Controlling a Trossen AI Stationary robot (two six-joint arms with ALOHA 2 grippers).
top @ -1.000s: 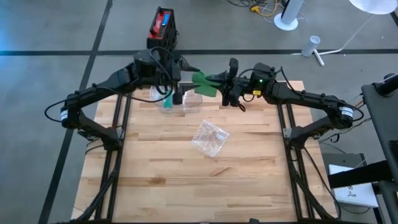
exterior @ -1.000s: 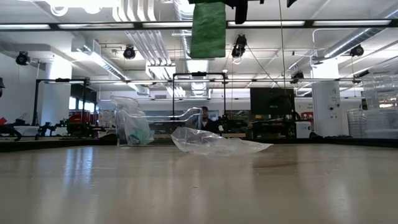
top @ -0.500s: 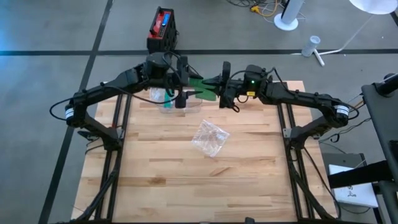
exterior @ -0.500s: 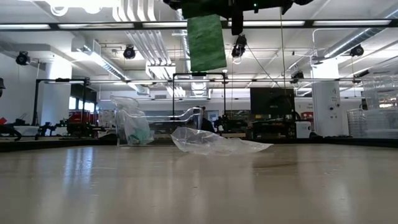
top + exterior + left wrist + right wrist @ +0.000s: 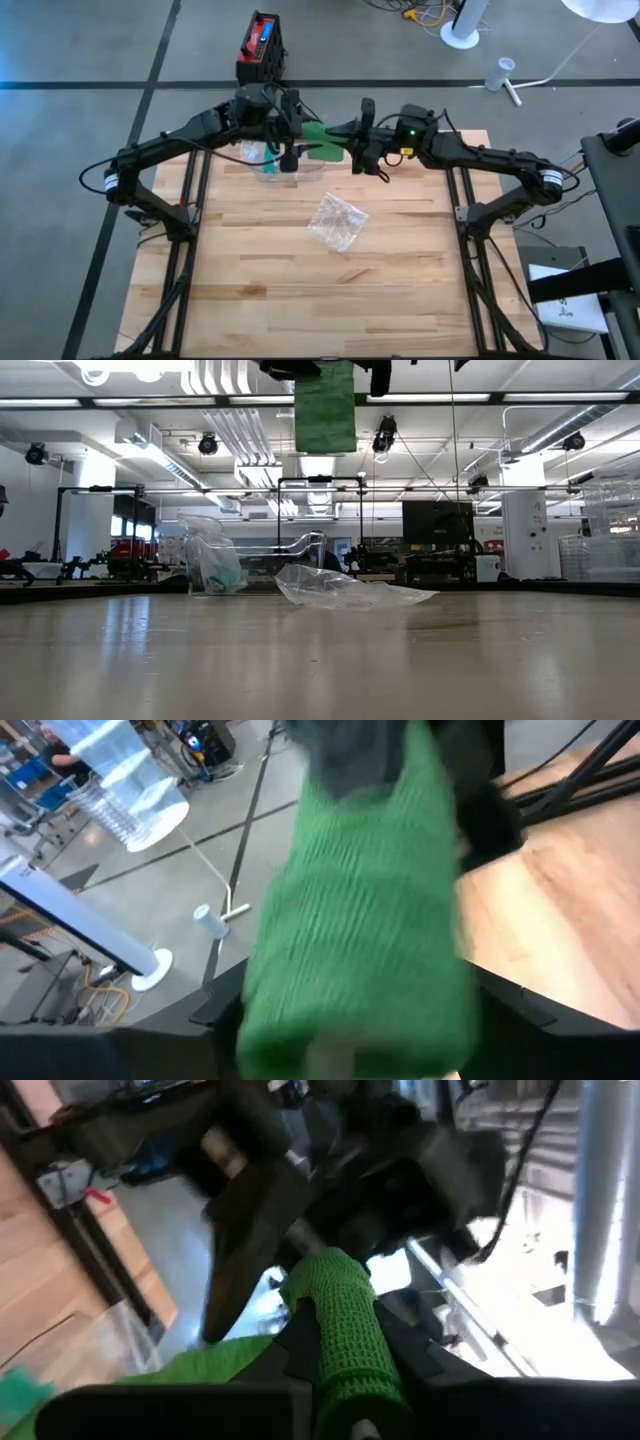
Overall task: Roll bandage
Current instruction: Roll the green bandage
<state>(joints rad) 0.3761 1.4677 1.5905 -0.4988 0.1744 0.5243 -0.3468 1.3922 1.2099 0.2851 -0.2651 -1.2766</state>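
Both claws are up in the air over the far edge of the table (image 5: 300, 290). The green bandage (image 5: 322, 141) hangs between them. The right claw (image 5: 357, 137) is pinched tight on one end of the bandage. The left claw (image 5: 291, 127) touches the other end, but its fingers are a little over half open. A clear bag (image 5: 337, 220) lies on the table below.

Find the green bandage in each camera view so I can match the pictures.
High: green bandage held above the table's far edge, between both arms.
Low: hanging at top centre.
Left wrist: fills the middle.
Right wrist: rolled end, lower centre.
Shared landmark: crumpled clear bag.
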